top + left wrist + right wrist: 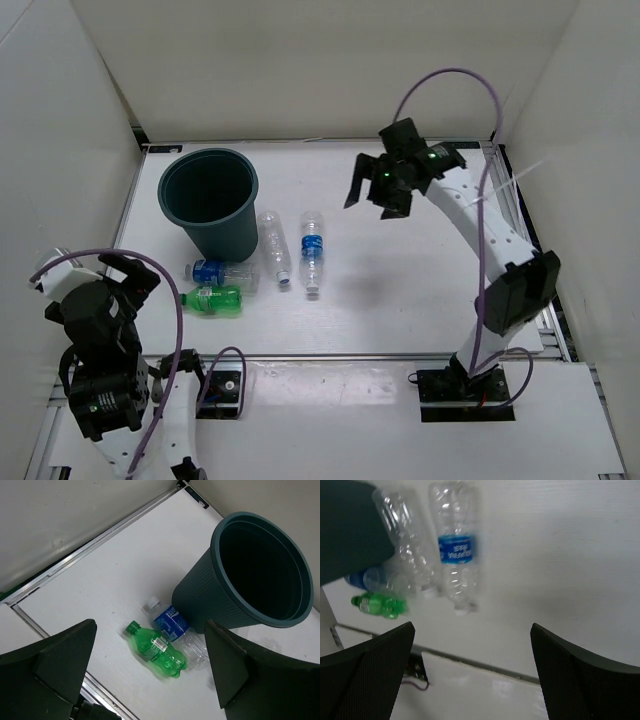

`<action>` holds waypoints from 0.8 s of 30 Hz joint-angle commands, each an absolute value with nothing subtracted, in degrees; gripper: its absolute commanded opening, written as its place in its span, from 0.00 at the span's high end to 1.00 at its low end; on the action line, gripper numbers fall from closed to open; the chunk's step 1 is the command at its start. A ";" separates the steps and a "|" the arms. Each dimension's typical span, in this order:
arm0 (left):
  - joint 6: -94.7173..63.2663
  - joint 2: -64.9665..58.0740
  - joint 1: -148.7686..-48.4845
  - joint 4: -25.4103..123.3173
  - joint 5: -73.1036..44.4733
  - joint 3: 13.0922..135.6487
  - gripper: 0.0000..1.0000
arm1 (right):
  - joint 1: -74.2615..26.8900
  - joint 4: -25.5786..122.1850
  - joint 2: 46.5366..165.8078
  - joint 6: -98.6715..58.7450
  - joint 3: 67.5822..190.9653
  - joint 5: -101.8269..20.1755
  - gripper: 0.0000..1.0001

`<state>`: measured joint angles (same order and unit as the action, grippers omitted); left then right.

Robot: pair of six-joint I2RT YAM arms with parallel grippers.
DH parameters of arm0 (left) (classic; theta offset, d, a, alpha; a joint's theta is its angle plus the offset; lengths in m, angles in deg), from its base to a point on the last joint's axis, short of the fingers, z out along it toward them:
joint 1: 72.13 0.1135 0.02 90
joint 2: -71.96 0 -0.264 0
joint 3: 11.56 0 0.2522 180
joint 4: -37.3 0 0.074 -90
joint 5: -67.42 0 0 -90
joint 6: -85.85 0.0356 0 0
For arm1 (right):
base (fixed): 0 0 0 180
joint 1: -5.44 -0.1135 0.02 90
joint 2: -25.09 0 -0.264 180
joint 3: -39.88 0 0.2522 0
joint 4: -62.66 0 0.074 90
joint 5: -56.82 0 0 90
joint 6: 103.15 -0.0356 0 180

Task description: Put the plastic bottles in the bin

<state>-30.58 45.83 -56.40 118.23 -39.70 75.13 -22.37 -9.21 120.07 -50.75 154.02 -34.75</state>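
The right tool point(378, 192) hung wide open and empty above the far part of the white bench point(420, 290), while the left tool point(135, 275), equally wide and empty, sat raised at the near left corner. The green plastic bottle with a green cap point(212, 298) and a clear blue-labelled plastic bottle point(215, 270) lay by the foot of the round dark teal plastic bin point(228, 232), a second clear bottle point(275, 245) and a third clear bottle point(312, 252) just to its right. The step appeared to be the first approach, with no bottle binned yet, so the next move called for lowering a tool over one bottle with its jaws across the body.
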 commanded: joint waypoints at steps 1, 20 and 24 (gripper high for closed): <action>-28.13 45.77 -57.63 118.29 -38.40 77.08 0.00 | -25.40 -10.47 128.23 -44.18 160.84 -45.75 0.00; -29.11 41.47 -62.90 119.52 -29.61 72.16 0.00 | -30.95 -3.40 157.36 -39.78 173.35 -46.37 0.00; -28.49 40.06 -63.43 120.84 -30.13 72.16 0.00 | -30.42 -3.40 161.23 -39.78 175.19 -46.90 0.03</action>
<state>-29.90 41.79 -62.98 121.19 -30.72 70.78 -30.92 -4.36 160.42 -40.74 171.66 -45.65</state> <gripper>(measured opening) 1.000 0.983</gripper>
